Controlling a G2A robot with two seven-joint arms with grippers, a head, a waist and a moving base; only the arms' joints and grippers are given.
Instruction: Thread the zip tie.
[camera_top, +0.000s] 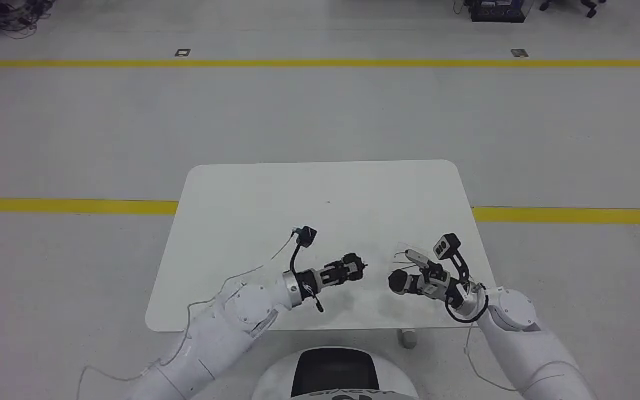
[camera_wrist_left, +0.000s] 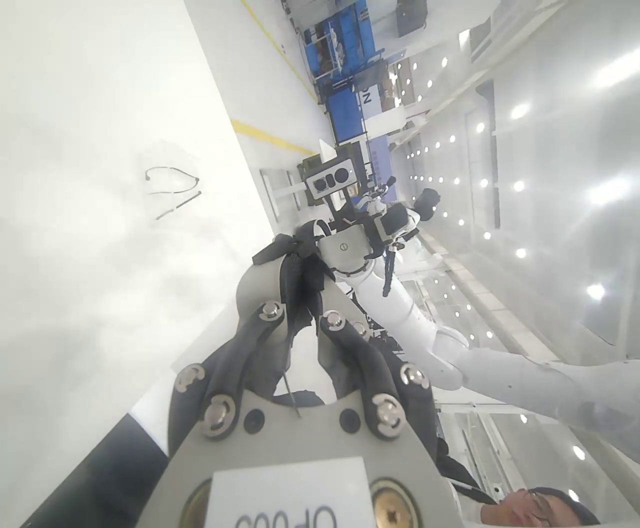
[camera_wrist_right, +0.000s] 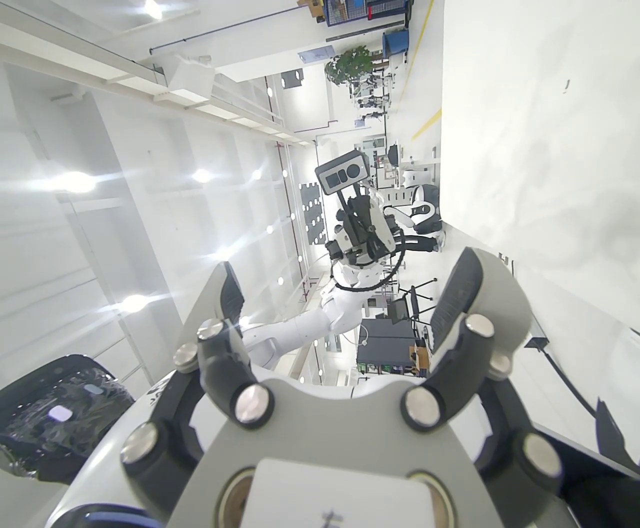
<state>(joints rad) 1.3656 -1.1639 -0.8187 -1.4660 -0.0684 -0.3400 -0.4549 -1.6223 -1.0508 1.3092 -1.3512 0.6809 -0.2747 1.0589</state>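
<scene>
On the white table (camera_top: 320, 200) a thin dark zip tie (camera_wrist_left: 178, 205) lies bent into a loose loop. It is also faintly visible as a zip tie (camera_top: 404, 253) just beyond the right arm's wrist. My left gripper (camera_top: 358, 266) hovers over the table's near edge, tips toward the right arm. In the left wrist view my left gripper (camera_wrist_left: 300, 270) is shut, and a thin dark strip (camera_wrist_left: 290, 395), apparently a zip tie, runs back between its fingers. My right gripper (camera_top: 400, 281) faces it a short gap away. In the right wrist view my right gripper (camera_wrist_right: 347, 262) stands wide open with nothing in it.
Both grippers hang close to the table's near edge (camera_top: 300, 328). The rest of the tabletop (camera_wrist_left: 90, 150) stretches away bare behind them. A yellow floor line (camera_top: 90, 206) runs past the table's sides.
</scene>
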